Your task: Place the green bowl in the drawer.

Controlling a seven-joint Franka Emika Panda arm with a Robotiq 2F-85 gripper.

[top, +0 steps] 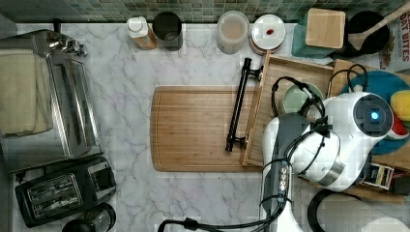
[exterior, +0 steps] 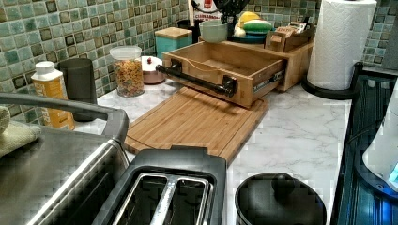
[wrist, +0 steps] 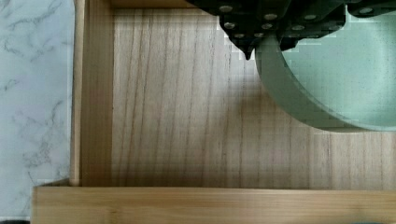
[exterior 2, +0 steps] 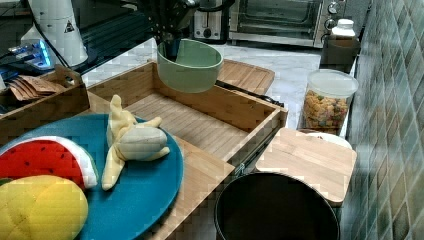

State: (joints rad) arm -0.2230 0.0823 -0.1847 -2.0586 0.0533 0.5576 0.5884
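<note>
The green bowl (exterior 2: 190,65) hangs tilted in the air above the open drawer (exterior 2: 185,122), well clear of its floor. My gripper (wrist: 266,46) is shut on the bowl's rim, with one finger outside the wall and one inside. In the wrist view the bowl (wrist: 345,79) sits over the drawer's wooden floor (wrist: 187,116), near a corner. In the top view the green bowl (top: 296,99) shows partly under my arm, over the drawer (top: 270,96). The drawer's black bar handle (top: 238,104) faces the cutting board. In the left view the bowl (exterior: 213,32) floats above the drawer (exterior: 225,70).
A wooden cutting board (top: 198,128) lies in front of the drawer. A teal plate (exterior 2: 145,190) with toy fruit sits beside the drawer. Jars (top: 232,31) line the tiled wall. A toaster oven (top: 48,96), a toaster (top: 63,191) and a paper towel roll (exterior: 340,42) stand further off.
</note>
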